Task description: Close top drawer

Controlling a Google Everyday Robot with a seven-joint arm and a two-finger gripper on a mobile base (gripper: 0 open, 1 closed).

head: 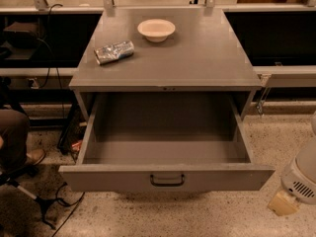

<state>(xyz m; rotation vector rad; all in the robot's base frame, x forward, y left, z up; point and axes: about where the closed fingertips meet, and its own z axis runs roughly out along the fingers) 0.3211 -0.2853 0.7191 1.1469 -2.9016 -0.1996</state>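
Observation:
The top drawer (98, 177) of the grey metal cabinet (197, 58) stands pulled far out toward me, and its inside is empty. A small black loop handle (167, 180) sits at the centre of its front panel. My gripper (282, 204) shows as a cream-coloured tip at the lower right edge of the view, below the white arm housing (300, 177). It hangs over the floor, just right of the drawer's front right corner, apart from the drawer and well away from the handle.
A white bowl (156, 29) and a crumpled silver packet (114, 52) lie on the cabinet top. A person's leg and shoe (17, 139) are at the left. Cables and a stand leg (44, 204) lie on the speckled floor at the lower left.

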